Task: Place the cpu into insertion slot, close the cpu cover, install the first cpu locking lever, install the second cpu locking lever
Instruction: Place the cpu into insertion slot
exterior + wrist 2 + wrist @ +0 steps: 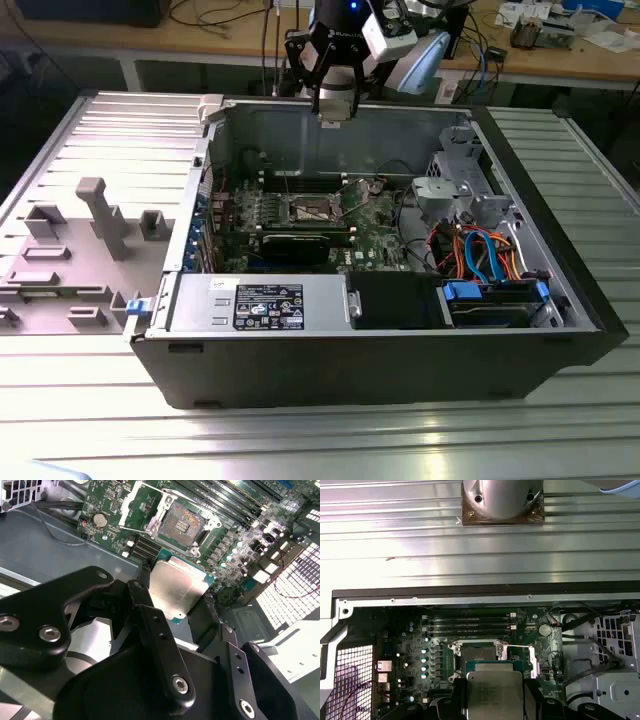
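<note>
As the claw (176,590) clamps it, the cpu (180,582) shows a plain silver lid, its side edges hidden behind black fingers (155,625).

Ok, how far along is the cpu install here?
Nothing is finished yet. In hand: the gripper, jaws shut on the cpu, above the motherboard. The insertion slot is empty and the cpu cover stands open, so seating, closing and locking remain.
</note>
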Controlling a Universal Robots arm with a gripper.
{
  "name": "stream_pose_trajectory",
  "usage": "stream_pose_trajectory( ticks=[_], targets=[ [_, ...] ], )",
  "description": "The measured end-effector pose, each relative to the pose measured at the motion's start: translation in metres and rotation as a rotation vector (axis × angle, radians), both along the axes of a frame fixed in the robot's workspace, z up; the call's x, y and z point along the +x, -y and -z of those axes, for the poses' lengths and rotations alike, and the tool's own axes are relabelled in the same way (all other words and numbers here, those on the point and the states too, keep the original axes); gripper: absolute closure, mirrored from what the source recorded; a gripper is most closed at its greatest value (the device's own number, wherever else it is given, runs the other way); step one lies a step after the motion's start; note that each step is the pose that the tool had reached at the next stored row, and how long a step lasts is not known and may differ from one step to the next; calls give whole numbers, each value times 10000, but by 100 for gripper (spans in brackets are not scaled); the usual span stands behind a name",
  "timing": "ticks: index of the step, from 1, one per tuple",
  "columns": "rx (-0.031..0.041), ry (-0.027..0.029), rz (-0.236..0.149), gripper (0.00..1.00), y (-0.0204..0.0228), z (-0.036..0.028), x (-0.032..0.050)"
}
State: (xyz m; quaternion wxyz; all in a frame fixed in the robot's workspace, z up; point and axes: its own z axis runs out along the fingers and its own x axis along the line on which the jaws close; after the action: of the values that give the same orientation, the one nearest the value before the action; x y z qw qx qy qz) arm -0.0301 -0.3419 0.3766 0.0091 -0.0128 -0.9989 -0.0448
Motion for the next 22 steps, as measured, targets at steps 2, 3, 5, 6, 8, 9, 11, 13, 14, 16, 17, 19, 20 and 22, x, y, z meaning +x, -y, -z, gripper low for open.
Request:
stream_pose_trajectory(
  ticks=[2,3,5,6,8,9,11,13,14,16,17,19,20,22],
  targets=[
    [0,0,0,45,0,0,0],
    [0,0,1,45,0,0,0],
    [0,0,0,45,0,0,0],
    [0,0,0,45,0,0,0],
    [0,0,0,45,0,0,0],
    [0,0,0,45,0,0,0],
    [0,0,0,45,0,0,0],
    [0,0,0,45,0,0,0],
    [0,-1,4,45,0,0,0],
    [-8,0,136,45,0,5,1],
    [-13,0,211,45,0,6,1],
    [-17,-2,395,45,0,8,0],
    [-15,-1,553,45,0,10,0],
    [-14,0,792,45,0,15,0]
  ],
)
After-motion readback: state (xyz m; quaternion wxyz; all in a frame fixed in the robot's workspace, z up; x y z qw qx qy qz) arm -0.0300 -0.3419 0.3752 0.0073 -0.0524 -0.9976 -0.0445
